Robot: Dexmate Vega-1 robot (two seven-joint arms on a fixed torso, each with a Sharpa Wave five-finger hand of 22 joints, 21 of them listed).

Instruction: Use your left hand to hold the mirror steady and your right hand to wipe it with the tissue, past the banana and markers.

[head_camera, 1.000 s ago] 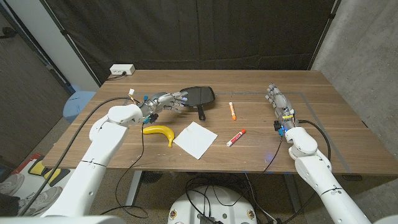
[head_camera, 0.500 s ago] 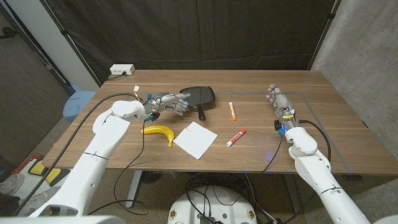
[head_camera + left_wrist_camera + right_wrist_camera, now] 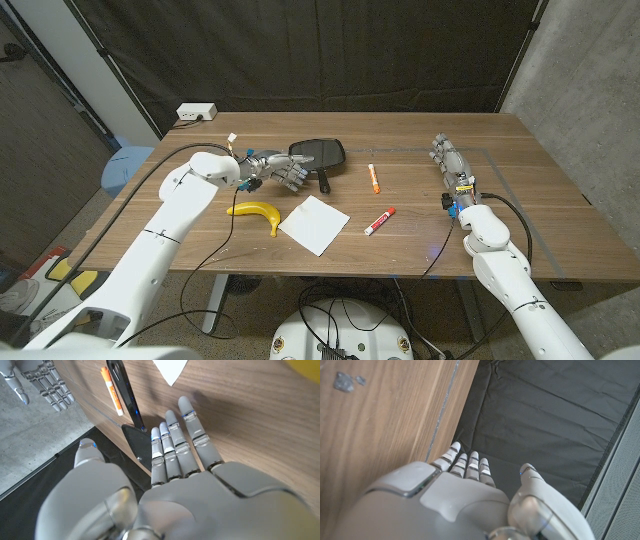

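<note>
Head view has the mirror [image 3: 318, 153] lying glass-up at the far middle of the table [image 3: 520, 215], black handle [image 3: 324, 181] pointing back toward the robot. The left hand [image 3: 283, 170] is right at its near-left edge, fingers spread and nothing in it yet; can't tell if it's actually touching the rim. If I were driving this, I'd settle those fingers onto the frame or handle rather than the glass, so the wipe area stays free, and press down before the other arm moves.

The tissue [image 3: 313, 224] sits just in front, banana [image 3: 256, 211] beside it on the left, orange marker [image 3: 372, 178] and red marker [image 3: 379, 221] to the right. The right hand [image 3: 446, 160] is well apart at the right side, fingers straight, holding nothing.

Hard to make out: in the left wrist view, the fingers [image 3: 172, 445] cover part of the mirror's edge, so contact is a guess. The glass just looks dark, so no clue about smudges.
</note>
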